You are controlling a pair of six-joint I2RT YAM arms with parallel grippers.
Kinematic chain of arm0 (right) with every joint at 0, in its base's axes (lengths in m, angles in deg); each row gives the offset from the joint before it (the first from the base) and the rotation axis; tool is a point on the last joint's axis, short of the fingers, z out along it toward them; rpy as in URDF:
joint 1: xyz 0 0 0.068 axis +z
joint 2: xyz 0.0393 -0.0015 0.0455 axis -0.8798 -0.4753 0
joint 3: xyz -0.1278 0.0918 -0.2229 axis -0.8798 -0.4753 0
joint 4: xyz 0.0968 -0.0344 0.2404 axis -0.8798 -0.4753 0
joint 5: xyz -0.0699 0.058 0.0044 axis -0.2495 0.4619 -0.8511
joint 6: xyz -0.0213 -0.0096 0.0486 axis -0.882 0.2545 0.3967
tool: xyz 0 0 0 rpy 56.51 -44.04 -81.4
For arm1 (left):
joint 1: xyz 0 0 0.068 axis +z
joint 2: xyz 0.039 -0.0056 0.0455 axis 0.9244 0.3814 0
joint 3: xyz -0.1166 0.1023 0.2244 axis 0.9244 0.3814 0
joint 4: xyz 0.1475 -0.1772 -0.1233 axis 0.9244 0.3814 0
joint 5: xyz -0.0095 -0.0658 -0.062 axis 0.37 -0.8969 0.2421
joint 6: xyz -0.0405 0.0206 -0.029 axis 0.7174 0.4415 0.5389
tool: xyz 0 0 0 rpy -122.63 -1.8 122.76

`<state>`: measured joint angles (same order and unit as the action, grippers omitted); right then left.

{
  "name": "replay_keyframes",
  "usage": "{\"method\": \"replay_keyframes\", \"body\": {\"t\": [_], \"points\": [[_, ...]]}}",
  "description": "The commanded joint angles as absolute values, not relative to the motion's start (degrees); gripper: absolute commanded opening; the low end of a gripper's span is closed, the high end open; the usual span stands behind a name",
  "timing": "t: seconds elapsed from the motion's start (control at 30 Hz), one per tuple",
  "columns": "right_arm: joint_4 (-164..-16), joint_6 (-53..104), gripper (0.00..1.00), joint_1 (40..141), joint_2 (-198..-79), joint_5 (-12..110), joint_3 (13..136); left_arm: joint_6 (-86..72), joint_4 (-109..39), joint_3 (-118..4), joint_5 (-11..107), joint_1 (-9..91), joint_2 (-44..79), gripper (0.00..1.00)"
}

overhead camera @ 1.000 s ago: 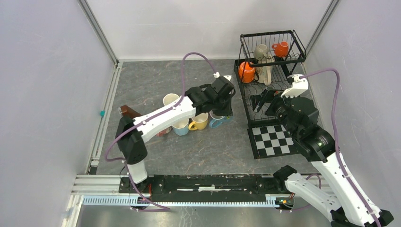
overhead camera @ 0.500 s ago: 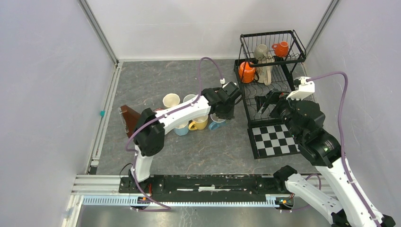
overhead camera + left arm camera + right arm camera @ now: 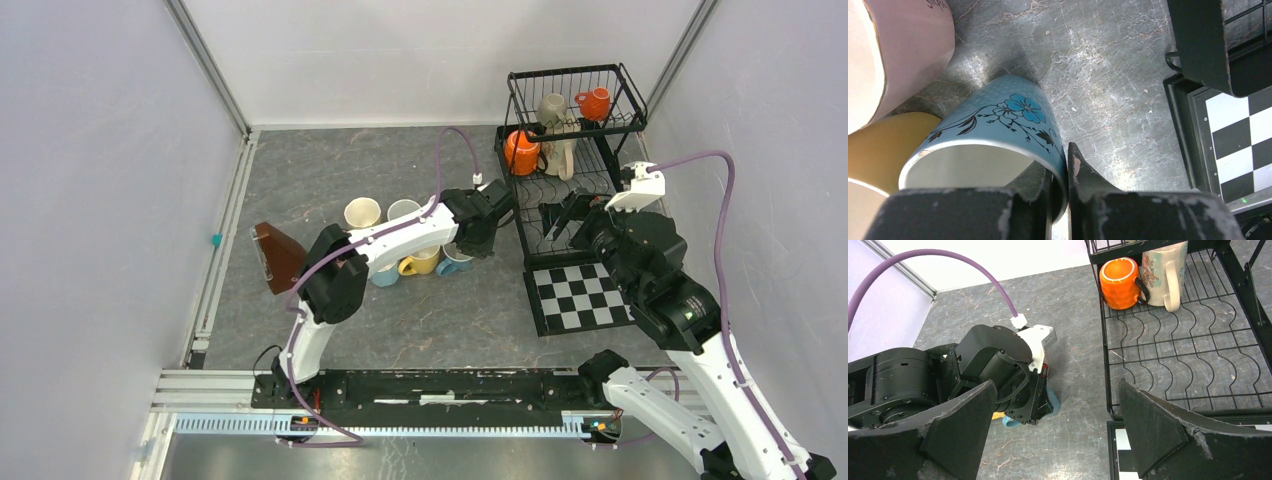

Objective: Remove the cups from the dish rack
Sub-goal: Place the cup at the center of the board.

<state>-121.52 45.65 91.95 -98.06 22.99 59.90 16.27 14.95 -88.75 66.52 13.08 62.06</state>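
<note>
My left gripper (image 3: 1060, 172) is shut on the rim of a light blue cup (image 3: 993, 127) with a flower print, one finger inside and one outside. It holds the cup low over the table, next to a yellow cup (image 3: 420, 263), and the blue cup (image 3: 1049, 402) also peeks out under that gripper in the right wrist view. The black dish rack (image 3: 565, 72) holds an orange cup (image 3: 520, 152) and a cream cup (image 3: 560, 150) below. A grey-olive cup (image 3: 550, 107) and another orange cup (image 3: 594, 102) sit in its upper tier. My right gripper (image 3: 1058, 390) hangs open at the rack's front edge, holding nothing.
Several more cups (image 3: 361, 212) stand grouped on the table left of the held one. A brown wedge (image 3: 278, 255) lies further left. A checkered mat (image 3: 580, 295) lies in front of the rack. Walls close in on both sides.
My left wrist has moved down with the blue cup, and its elbow has swung in. The right gripper moved slightly right a second ago, then stayed still.
</note>
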Motion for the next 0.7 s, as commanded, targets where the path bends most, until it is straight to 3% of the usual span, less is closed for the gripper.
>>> {"method": "replay_keyframes", "body": {"t": [0.0, 0.17, 0.67], "points": [[-120.1, 45.2, 0.98, 91.9, -98.1, 23.1, 60.8, 12.4, 14.8, -92.2, 68.7, 12.8, 62.2, 0.02], [-120.0, 45.5, 0.98, 91.9, -97.9, 23.5, 60.2, 11.6, 15.3, -92.9, 68.2, 12.9, 63.3, 0.03], [-120.7, 45.4, 0.98, 91.9, -97.3, 23.5, 60.1, 10.8, 16.1, -94.3, 69.0, 12.8, 63.5, 0.28]]}}
